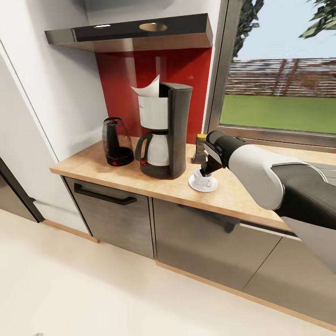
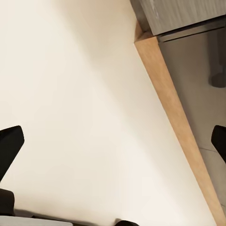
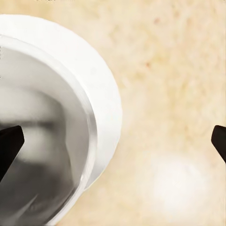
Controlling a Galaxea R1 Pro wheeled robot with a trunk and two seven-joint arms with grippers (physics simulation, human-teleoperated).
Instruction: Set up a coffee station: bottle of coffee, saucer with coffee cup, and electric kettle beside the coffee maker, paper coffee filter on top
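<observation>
On the kitchen countertop (image 1: 93,168) stands the coffee maker (image 1: 164,135) with the paper coffee filter (image 1: 148,87) on its top. To its left sits the electric kettle (image 1: 116,142). To its right is the bottle of coffee (image 1: 201,147), partly behind my right arm. In front of the bottle the coffee cup (image 1: 200,179) rests on the saucer (image 1: 211,187). My right gripper (image 1: 208,169) hangs open just above the cup. Its wrist view has one fingertip (image 3: 9,146) over the cup (image 3: 42,141), the other over bare counter beside the saucer (image 3: 106,94). My left gripper (image 2: 113,146) is open over the floor. The kitchen shelf is out of view.
A dark hood slab (image 1: 135,32) juts out above the coffee maker, with a red backsplash (image 1: 186,70) behind. A window (image 1: 280,88) lies to the right and a white wall to the left. Grey cabinet fronts (image 1: 112,210) and a wooden plinth (image 2: 174,117) sit below.
</observation>
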